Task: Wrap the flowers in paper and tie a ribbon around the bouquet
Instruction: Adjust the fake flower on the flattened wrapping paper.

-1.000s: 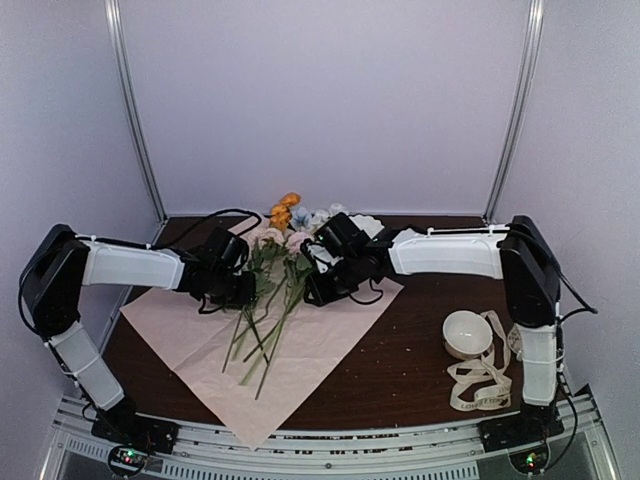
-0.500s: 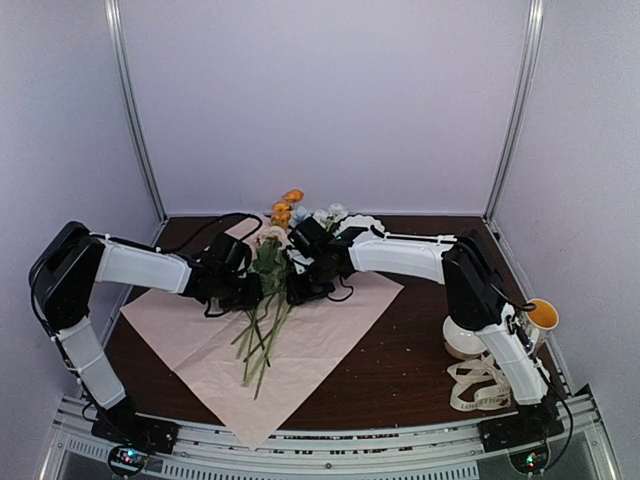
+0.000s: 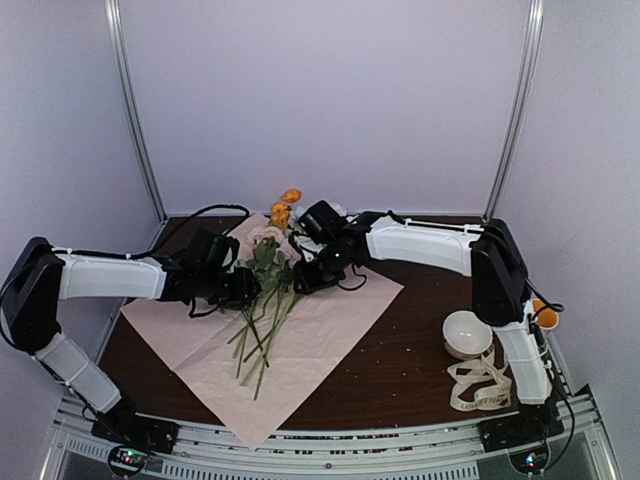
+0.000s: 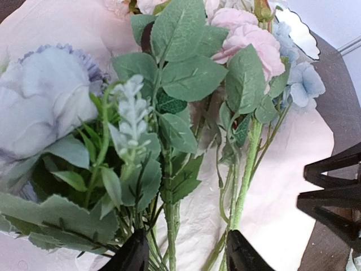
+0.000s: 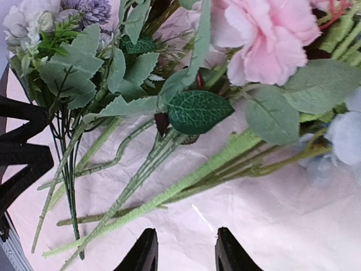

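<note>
left gripper [image 4: 186, 257] has let go, jaws parted astride the stems; right gripper [image 5: 183, 254] hovers parted, empty. flowers [image 3: 268, 270] lie bunched along the paper's [image 3: 320, 335] diagonal near the table's [image 3: 400, 375] far edge, ready for rolling.

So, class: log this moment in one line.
flowers: lying on paper, unwrapped | left gripper: open | right gripper: open | ribbon: untouched

— What is the dark brown bench [image 3: 400, 375] carrying?
— The pink paper [image 3: 310, 350] is lying flat on its left and middle, turned like a diamond, with one corner reaching past the near edge.
— And on the right?
— A white bowl [image 3: 467, 333] is sitting on bare wood, apart from the sheet. The cream ribbon [image 3: 480, 388] is lying in loose loops just in front of it.
</note>
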Robot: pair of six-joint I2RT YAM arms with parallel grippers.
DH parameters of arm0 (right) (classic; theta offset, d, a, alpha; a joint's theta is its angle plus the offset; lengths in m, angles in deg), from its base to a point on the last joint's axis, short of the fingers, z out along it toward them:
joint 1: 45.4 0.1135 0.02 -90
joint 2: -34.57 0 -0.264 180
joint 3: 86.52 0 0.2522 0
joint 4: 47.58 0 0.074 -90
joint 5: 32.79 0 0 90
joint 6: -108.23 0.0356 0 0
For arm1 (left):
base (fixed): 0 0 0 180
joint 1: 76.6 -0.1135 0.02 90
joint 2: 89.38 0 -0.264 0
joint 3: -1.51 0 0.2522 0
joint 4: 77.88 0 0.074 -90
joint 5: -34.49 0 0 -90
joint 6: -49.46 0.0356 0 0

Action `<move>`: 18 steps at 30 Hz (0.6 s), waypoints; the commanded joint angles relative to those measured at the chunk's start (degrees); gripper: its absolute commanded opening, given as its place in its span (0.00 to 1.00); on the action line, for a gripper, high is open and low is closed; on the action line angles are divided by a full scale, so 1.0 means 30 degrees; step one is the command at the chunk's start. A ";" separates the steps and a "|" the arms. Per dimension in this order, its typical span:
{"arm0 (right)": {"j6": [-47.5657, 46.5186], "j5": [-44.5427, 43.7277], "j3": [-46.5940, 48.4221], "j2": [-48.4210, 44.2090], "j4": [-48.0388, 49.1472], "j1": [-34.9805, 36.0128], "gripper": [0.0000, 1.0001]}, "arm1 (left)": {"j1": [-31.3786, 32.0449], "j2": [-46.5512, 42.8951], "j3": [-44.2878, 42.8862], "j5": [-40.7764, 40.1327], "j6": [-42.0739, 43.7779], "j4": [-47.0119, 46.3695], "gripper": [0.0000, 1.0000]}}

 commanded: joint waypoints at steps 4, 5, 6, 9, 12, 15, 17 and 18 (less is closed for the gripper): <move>0.1718 -0.2297 -0.2434 -0.2437 0.0249 -0.1569 0.34 | 0.0006 -0.2486 0.0408 -0.0929 0.1387 0.1448 0.55; 0.2051 -0.2535 -0.2495 -0.2219 0.0153 -0.1695 0.33 | -0.0137 -0.2775 0.0423 -0.1271 0.1583 0.1762 0.56; 0.2294 -0.2832 -0.2389 -0.1954 -0.0031 -0.1822 0.33 | -0.0393 -0.3100 0.0513 -0.1497 0.1751 0.1948 0.57; 0.2731 -0.3710 -0.0870 -0.0254 -0.1485 -0.2019 0.33 | -0.1957 -0.3402 0.1130 -0.0610 0.1933 0.1703 0.58; 0.3024 -0.4033 0.0690 0.1164 -0.2623 -0.2169 0.33 | -0.3863 -0.3207 0.1843 0.0098 0.2141 0.1106 0.58; 0.3179 -0.3260 0.1290 0.1962 -0.2234 -0.2189 0.33 | -0.4828 -0.2678 0.1989 0.0271 0.2782 0.0854 0.58; 0.3214 -0.2284 0.1750 0.2360 -0.1690 -0.2179 0.33 | -0.5222 -0.2064 0.1858 0.0304 0.3149 0.0854 0.58; 0.3201 -0.2204 0.2159 0.2555 -0.1635 -0.2130 0.33 | -0.5397 -0.1792 0.1830 0.0407 0.3224 0.0758 0.58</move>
